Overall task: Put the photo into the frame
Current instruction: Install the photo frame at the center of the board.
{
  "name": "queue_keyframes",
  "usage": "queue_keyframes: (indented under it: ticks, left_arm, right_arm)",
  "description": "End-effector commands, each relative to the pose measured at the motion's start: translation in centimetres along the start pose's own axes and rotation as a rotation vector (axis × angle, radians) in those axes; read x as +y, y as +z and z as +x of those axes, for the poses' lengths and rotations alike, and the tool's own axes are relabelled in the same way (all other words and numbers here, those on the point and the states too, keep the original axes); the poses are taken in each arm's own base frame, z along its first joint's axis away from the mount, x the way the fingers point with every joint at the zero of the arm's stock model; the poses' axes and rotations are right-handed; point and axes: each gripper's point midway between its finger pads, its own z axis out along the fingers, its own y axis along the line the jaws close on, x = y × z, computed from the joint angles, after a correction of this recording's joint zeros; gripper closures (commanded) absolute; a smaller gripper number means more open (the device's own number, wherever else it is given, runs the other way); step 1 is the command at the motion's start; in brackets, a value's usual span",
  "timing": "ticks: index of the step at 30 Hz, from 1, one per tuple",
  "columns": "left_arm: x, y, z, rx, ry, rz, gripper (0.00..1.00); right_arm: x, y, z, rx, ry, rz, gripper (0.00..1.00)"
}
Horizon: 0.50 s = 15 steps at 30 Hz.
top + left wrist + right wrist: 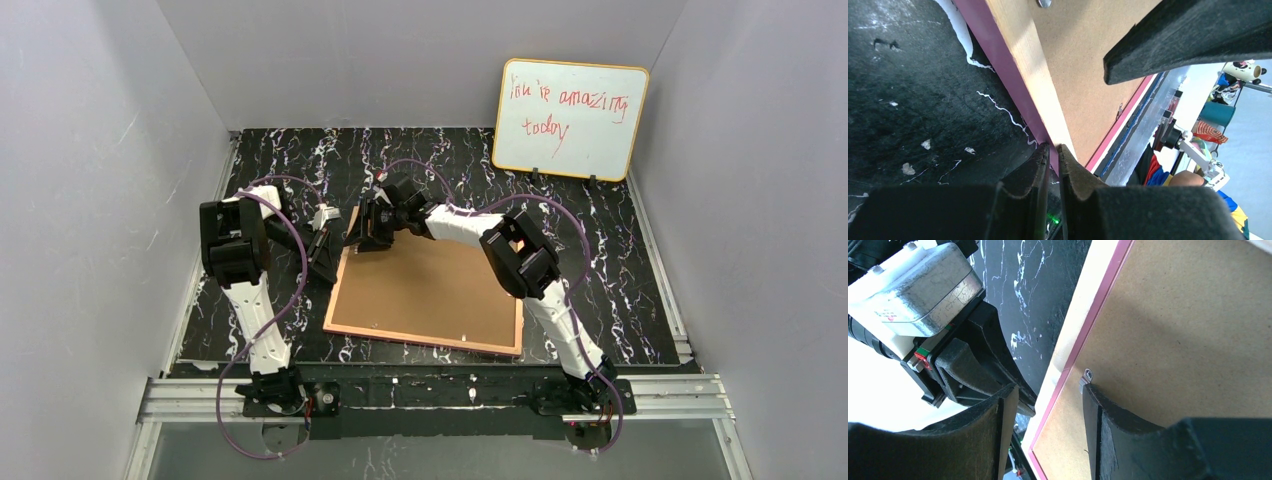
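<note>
Showing its brown hardboard back, pink-rimmed frame (430,285), left pincer (1052,148) against edge

One frame (430,290), one whiteboard (570,120), two arms (255,300).

Black counter (620,300) veined with white marbling, picture frame (425,290) lay face down near its middle, brown backing board turned up, thin pale border around it, yellow-edged whiteboard (570,118) with red writing stood upright at the far right edge
</note>
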Motion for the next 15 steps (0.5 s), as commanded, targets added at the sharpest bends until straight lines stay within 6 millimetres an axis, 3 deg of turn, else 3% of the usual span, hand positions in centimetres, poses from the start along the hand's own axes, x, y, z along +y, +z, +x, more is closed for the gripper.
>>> queue_keyframes:
  ticks: [1, 15]
  left_arm:
    - [0.3, 0.03, -0.4, -0.015, 0.07, -0.039, 0.91]
    - [0.31, 0.06, -0.16, -0.01, 0.076, -0.041, 0.91]
  right_arm:
    - [0.95, 1.21, 0.14, 0.006, -0.009, -0.041, 0.41]
    - [0.18, 1.71, -0.25, -0.026, 0.02, -0.019, 0.42]
